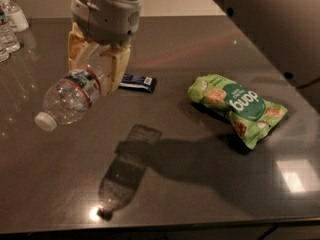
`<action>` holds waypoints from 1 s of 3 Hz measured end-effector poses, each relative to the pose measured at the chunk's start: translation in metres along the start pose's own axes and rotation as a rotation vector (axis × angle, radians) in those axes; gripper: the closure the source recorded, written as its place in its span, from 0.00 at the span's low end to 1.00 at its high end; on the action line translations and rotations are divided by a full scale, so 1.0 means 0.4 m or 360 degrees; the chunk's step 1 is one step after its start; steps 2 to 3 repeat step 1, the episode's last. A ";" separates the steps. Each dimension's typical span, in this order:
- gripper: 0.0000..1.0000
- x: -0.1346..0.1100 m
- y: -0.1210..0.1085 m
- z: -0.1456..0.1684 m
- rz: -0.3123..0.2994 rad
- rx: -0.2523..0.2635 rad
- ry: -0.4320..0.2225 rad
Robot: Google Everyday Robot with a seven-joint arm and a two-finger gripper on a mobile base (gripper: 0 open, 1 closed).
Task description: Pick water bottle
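Note:
My gripper (95,66) hangs from the grey wrist at the upper left, with tan fingers (116,66) shut on the base end of the water bottle (70,96). The bottle is clear ribbed plastic with a red-edged label band near the fingers. Its white cap (45,121) points down and to the left. The bottle is held in the air well above the dark table (200,184); its shadow lies on the table below.
A green snack bag (237,106) lies at the right. A dark blue snack bar (137,82) lies behind the gripper. Small clear bottles (7,34) and a white pump-top bottle (14,14) stand at the far left edge. The table's front edge runs along the bottom.

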State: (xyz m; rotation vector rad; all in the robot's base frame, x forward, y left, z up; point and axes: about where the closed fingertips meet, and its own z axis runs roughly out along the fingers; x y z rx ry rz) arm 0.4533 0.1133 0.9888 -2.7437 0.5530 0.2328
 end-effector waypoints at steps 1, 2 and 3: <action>1.00 0.010 -0.049 -0.053 0.0018 0.0105 -0.0017; 1.00 0.010 -0.049 -0.053 0.0018 0.0105 -0.0017; 1.00 0.010 -0.049 -0.053 0.0018 0.0105 -0.0017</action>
